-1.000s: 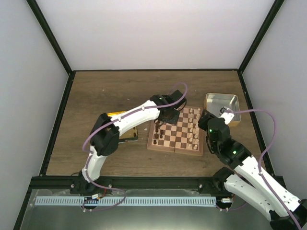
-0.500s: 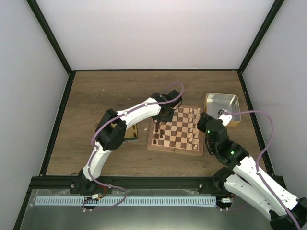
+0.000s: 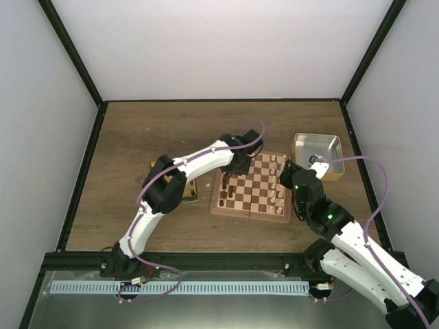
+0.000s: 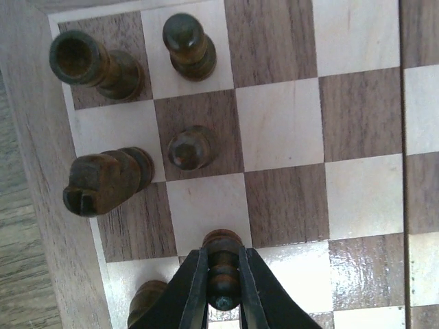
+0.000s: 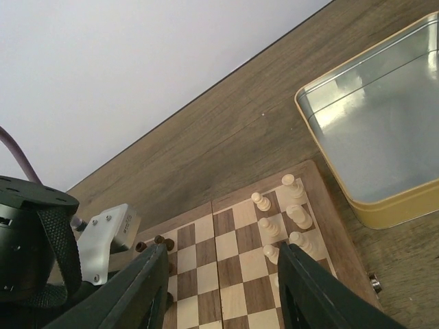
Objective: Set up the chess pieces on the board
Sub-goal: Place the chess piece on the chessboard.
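Note:
The board (image 3: 251, 186) lies mid-table, with dark chess pieces (image 3: 227, 188) along its left edge and cream chess pieces (image 3: 278, 179) along its right edge. My left gripper (image 3: 234, 166) hangs over the board's far-left part. In the left wrist view it (image 4: 223, 257) is shut on a dark pawn (image 4: 223, 241), held upright just over a light square. A dark rook (image 4: 89, 65), a knight (image 4: 103, 179) and two pawns (image 4: 192, 147) stand nearby. My right gripper (image 3: 287, 171) is open and empty (image 5: 226, 288) above the board's right side, near several cream pieces (image 5: 271, 226).
A silver tin with a gold rim (image 3: 317, 152) sits right of the board and looks empty in the right wrist view (image 5: 384, 130). A gold tin (image 3: 184, 190) lies left of the board, mostly hidden under my left arm. Black frame rails edge the table.
My left arm's elbow has swung right and towards the board, with the gripper staying over the board's far-left squares. My right arm has shifted slightly left.

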`<state>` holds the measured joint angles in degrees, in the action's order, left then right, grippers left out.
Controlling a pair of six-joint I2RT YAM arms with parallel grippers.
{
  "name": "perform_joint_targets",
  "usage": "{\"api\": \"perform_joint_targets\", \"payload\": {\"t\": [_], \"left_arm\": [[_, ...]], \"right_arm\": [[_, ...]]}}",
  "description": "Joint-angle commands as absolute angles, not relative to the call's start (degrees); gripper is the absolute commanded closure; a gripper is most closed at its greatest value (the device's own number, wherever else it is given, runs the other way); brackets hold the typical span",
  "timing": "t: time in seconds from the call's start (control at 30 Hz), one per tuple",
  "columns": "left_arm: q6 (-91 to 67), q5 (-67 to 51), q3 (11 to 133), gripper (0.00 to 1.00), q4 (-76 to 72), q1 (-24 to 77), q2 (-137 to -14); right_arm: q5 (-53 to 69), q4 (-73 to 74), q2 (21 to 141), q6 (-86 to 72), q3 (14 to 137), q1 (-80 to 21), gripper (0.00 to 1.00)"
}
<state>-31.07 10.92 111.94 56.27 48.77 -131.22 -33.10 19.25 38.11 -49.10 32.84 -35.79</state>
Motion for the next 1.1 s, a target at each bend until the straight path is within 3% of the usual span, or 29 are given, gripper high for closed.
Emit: {"api": "perform_joint_targets", "payload": {"t": [0.0,0.7,1.07], "left_arm": [[-31.11,11.50,114.48,0.88,56.67,48.77,-132.54],[-30.54,13.27,117.03,0.79,58.58,48.55,-134.27],[-30.10,11.28,119.51,0.77,60.01,48.56,-127.39]], "right_arm": [[-33.60,17.78,38.22,-48.98,32.89,-35.52,0.54],[-32.78,16.76,38.14,-48.12,33.23,-35.51,0.53],[-32.28,16.63,38.13,-47.97,33.72,-35.51,0.54]]}}
